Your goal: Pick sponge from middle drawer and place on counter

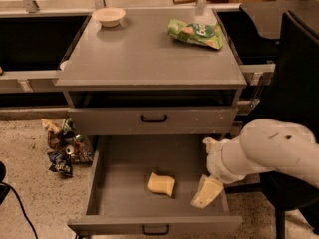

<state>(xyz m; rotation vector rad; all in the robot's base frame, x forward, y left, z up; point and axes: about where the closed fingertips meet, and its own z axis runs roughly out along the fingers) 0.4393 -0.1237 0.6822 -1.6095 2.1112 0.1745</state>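
The pale yellow sponge (161, 183) lies flat on the floor of the open middle drawer (122, 168), near its centre front. My gripper (206, 191) hangs over the drawer's right side, its cream pad pointing down, a short way right of the sponge and apart from it. The white arm reaches in from the right. The grey counter (144, 51) spreads above the drawers.
A green snack bag (196, 32) lies at the counter's back right and a small white bowl (108, 16) at its back left. The upper drawer front (153, 119) is shut. Crumpled wrappers (62, 146) lie on the floor at left. A black chair (299, 93) stands at right.
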